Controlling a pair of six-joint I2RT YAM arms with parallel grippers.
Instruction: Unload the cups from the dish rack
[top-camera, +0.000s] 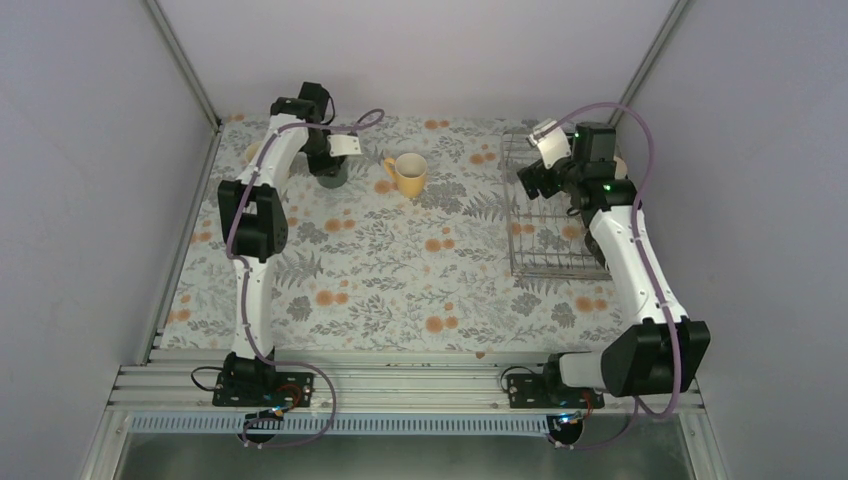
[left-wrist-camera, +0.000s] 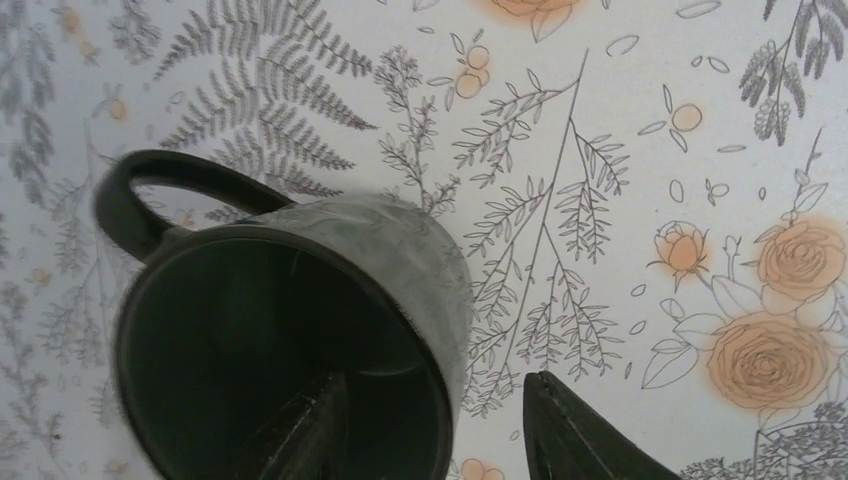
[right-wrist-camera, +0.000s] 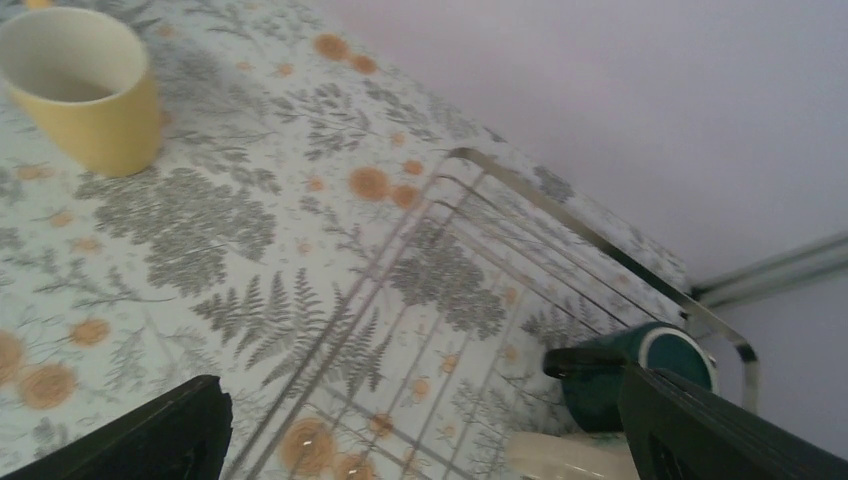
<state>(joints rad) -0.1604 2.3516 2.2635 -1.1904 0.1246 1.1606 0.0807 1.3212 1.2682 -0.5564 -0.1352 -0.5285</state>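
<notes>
**Unloading in progress.** Left arm, far left of the tabletop (top-camera: 400, 290): the left fingers (left-wrist-camera: 435, 385) straddle the wall of the dark grey mug (left-wrist-camera: 290, 330). One finger is inside the bowl and one outside, with a gap showing between the outer finger and the wall, so they read as released rather than clamped. The mug stands on the tabletop with its handle on the side away from the fingers. The yellow mug (top-camera: 408, 173) stands upright just to its right, outside the rack.

Right arm, far right: the right fingers (right-wrist-camera: 420, 400) are spread wide, grasp nothing, and hover over the dish rack (top-camera: 555, 215). In the rack's far right corner sit the teal mug (right-wrist-camera: 640, 375) and, nearer, the cream mug (right-wrist-camera: 560, 455), which is only partly in view. Both lie toward the right-hand finger, not between the two, so the next grasp probably calls for a shift to that side. The right arm is much the nearer.
</notes>
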